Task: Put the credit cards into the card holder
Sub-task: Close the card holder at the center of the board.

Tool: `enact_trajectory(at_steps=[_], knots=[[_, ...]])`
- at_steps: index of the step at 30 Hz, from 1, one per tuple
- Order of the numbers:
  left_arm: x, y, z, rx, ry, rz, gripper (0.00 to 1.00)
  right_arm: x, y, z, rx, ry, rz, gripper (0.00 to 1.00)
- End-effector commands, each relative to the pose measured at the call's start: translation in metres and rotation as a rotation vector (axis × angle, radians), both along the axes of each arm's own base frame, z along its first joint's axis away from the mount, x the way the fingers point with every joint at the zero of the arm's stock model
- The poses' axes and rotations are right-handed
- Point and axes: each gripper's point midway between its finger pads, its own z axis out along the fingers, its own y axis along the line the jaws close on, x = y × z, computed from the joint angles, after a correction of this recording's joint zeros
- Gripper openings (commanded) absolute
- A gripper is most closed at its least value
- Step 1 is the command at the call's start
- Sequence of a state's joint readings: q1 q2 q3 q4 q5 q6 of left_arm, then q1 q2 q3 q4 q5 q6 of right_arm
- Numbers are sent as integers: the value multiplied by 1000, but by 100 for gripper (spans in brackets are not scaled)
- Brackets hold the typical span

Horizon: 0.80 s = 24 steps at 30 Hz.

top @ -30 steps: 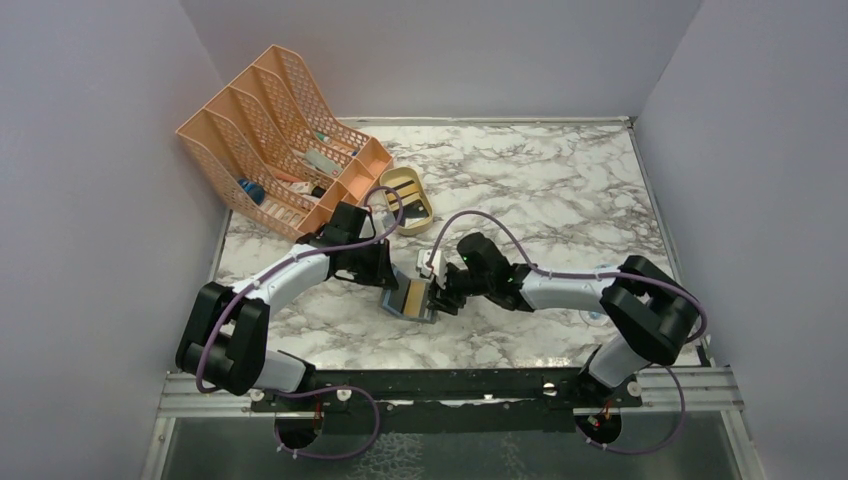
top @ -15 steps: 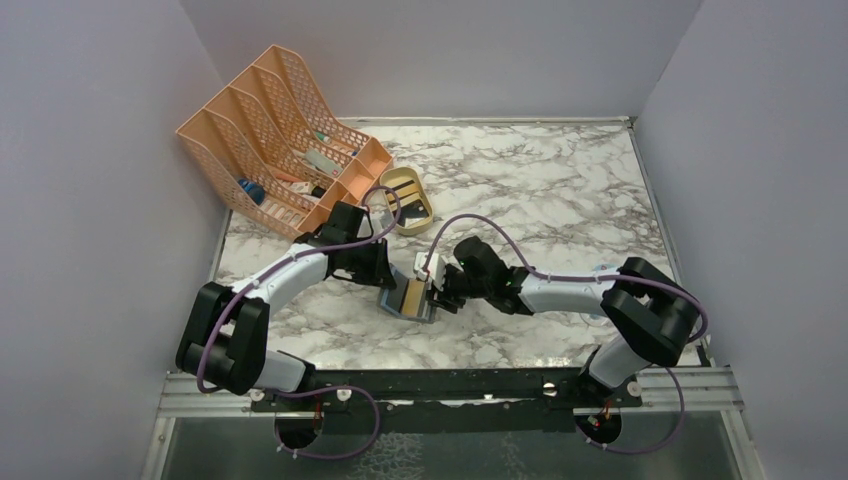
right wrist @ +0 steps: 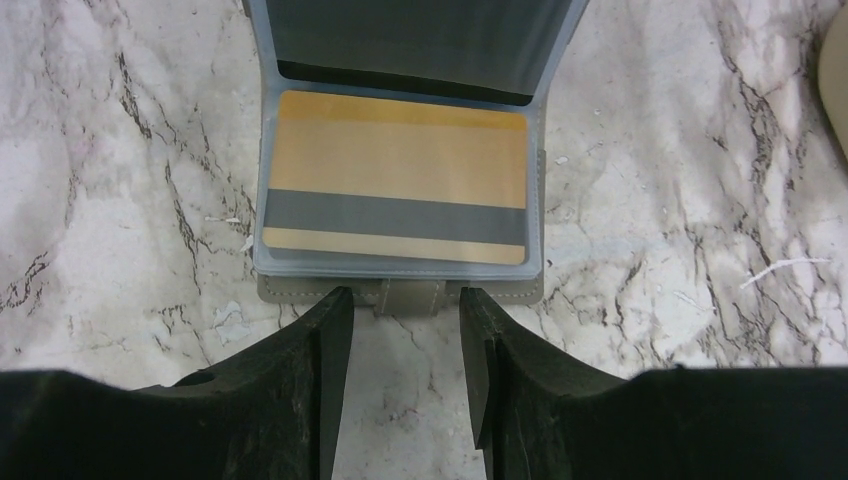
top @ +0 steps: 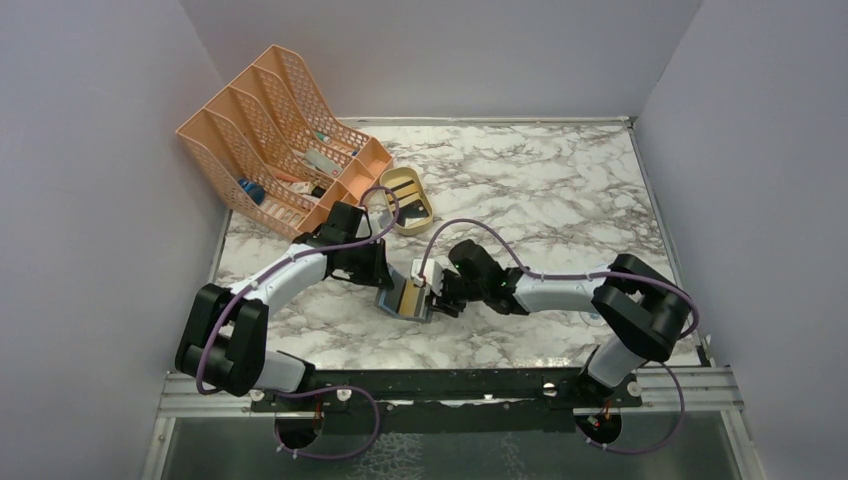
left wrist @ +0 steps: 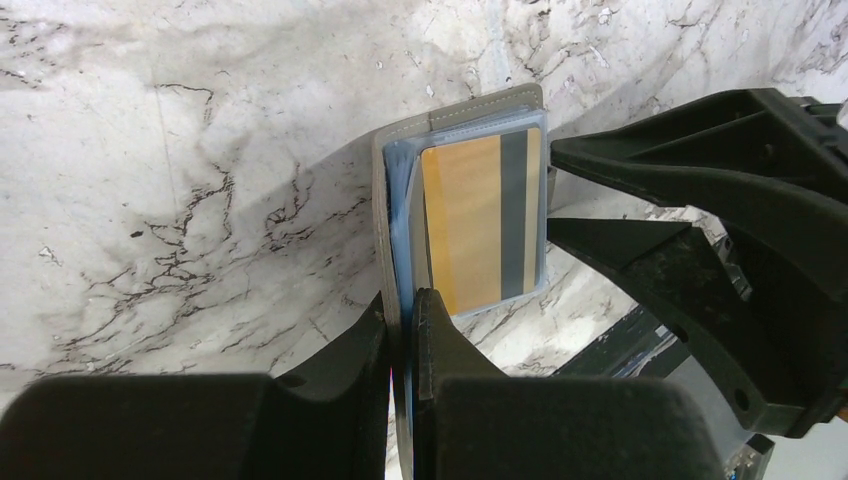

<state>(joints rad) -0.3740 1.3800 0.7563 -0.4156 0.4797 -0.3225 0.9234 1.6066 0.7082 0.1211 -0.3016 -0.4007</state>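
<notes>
Marble table [top: 560, 180], with a peach mesh file rack [top: 270, 140] back-left and a tan oval tray [top: 406, 198] just beside the rack's front end. The card holder [right wrist: 400, 60] lies open on the table between my two arms, near the front middle. My left gripper [left wrist: 405, 310] is pinched tight on the card holder's grey cover edge. My right gripper [right wrist: 400, 300] is about half open, fingers either side of the small closing tab, gripping nothing. A gold card [right wrist: 400, 160] with a dark stripe sits inside the clear pocket of the flat leaf.
</notes>
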Motion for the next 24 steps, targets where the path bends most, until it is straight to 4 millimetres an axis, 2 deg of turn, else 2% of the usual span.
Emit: enact_trajectory(at_steps=[1,5,10,13,15,19,24], knots=[[2,3,4,5,-21,3,0,5,17,2,26,-33,8,44],[2,3,3,1,-18,7,0,6,23,4,52,-58,7,41],[1,2,2,0,-11,12,0,7,30,14,117,-94,5,23],[2,2,1,1,-11,15,0,-3,32,24,177,-116,37,14],[3,3,1,8,-13,19,0,-2,29,31,192,-126,15,10],[8,11,1,59,-31,35,0,-3,23,53,256,-169,-2,4],[10,12,2,64,-29,39,0,-14,18,76,399,-175,-24,1]])
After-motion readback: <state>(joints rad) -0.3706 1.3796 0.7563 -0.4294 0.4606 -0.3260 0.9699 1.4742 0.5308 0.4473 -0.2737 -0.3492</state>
